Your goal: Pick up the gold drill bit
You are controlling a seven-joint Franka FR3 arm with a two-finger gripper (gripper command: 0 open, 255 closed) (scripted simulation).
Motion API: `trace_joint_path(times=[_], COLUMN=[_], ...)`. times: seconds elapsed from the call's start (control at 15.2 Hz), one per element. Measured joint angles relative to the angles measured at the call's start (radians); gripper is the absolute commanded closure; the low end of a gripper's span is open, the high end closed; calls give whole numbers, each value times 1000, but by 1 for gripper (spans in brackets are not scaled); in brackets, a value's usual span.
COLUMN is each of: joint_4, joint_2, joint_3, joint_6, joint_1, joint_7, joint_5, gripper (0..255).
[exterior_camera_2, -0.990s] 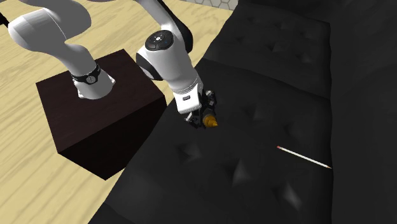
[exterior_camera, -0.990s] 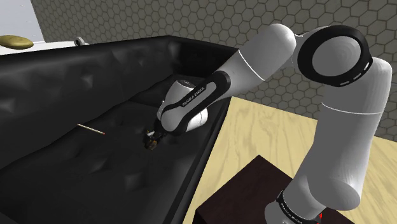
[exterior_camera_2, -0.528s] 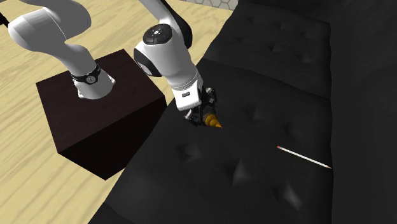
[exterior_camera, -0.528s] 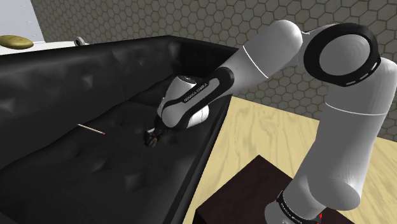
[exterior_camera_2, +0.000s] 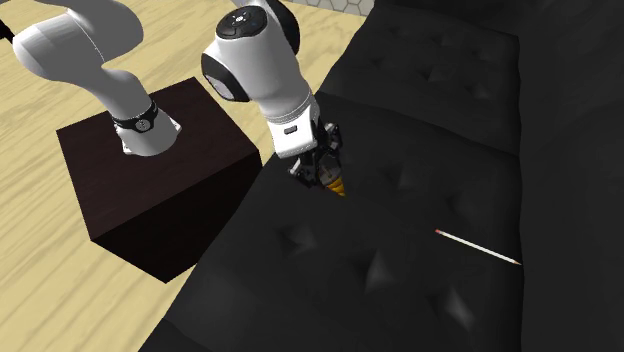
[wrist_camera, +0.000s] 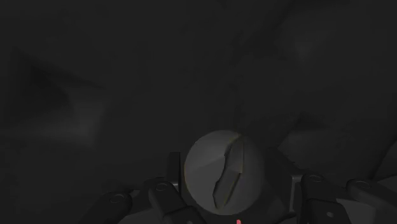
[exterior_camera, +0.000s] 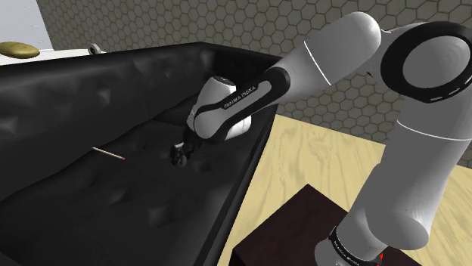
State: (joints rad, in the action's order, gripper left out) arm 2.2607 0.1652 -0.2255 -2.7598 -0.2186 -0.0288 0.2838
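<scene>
As gripper (exterior_camera_2: 325, 172) clasps it, conical gold bit (exterior_camera_2: 336, 185)

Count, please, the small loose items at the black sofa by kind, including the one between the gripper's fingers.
drill bit: 1
thin stick: 1
Total: 2

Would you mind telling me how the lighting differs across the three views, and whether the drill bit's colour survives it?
Second exterior view: evenly lit, the drill bit shows gold against the black sofa. Shoulder view: bright arm, dim sofa, soft sheen on the tufts. Wrist view: very dark, the bit reads grey.
</scene>
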Motion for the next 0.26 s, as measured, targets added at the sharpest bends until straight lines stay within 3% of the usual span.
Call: trace_joint_path(times=[0.26], joint_4=[-12], joint_2=[-35], joint_3=[3], joint_6=[47], joint_1=[1], joint_7=[12], joint_5=[-8], gripper=[255])
